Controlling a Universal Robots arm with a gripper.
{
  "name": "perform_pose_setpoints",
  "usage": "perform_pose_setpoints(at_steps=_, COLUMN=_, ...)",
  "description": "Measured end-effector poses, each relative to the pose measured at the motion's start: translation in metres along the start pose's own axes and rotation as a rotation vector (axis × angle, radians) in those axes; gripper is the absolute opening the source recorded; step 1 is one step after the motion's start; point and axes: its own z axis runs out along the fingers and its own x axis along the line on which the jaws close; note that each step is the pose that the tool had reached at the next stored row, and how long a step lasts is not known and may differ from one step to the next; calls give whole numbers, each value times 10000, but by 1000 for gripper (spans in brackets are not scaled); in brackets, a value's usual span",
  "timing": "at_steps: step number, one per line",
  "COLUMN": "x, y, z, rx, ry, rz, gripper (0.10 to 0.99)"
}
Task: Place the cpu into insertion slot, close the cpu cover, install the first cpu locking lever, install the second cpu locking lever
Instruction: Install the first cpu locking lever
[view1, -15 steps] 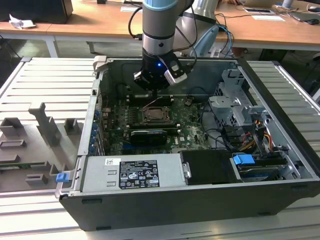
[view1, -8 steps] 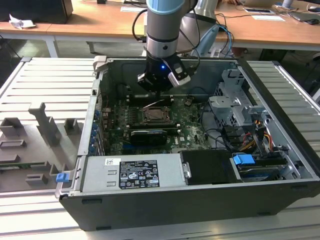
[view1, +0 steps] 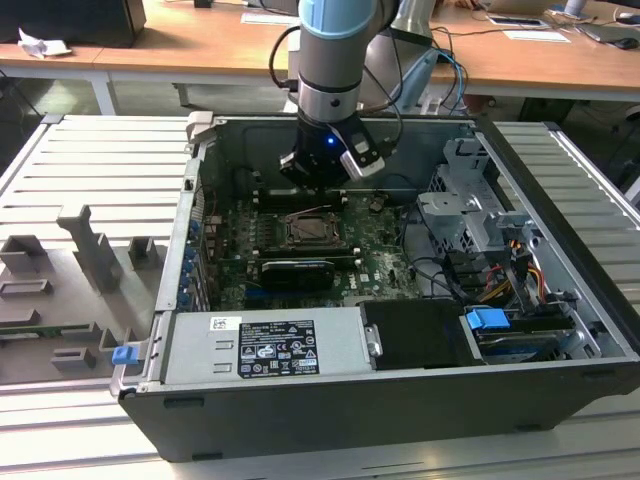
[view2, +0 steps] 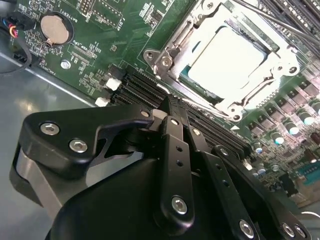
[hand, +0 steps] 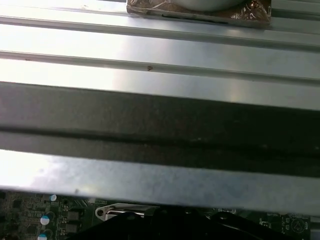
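Gripper (view2: 172, 107) with its black fingers pressed together, holding nothing, hovers at seven o'clock of the pale silver square cpu (view2: 227, 60), seated in the insertion slot (view2: 272, 95) under the silvery cpu cover (view2: 175, 47).

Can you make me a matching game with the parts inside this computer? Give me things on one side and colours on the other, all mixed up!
Things:
1. cpu
2. cpu cover
3. motherboard
4. round battery

Colours or looks:
A. green, covered in tiny parts
B. pale silver-grey square top
C. coin-shaped, coppery
D. shiny metal frame around the chip

Pairs: 1-B, 2-D, 3-A, 4-C
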Motion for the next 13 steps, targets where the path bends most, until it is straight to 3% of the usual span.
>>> perform_pose_setpoints(at_steps=13, x=-36, y=-14, z=92, rx=290, ry=26, rz=-4, gripper=106)
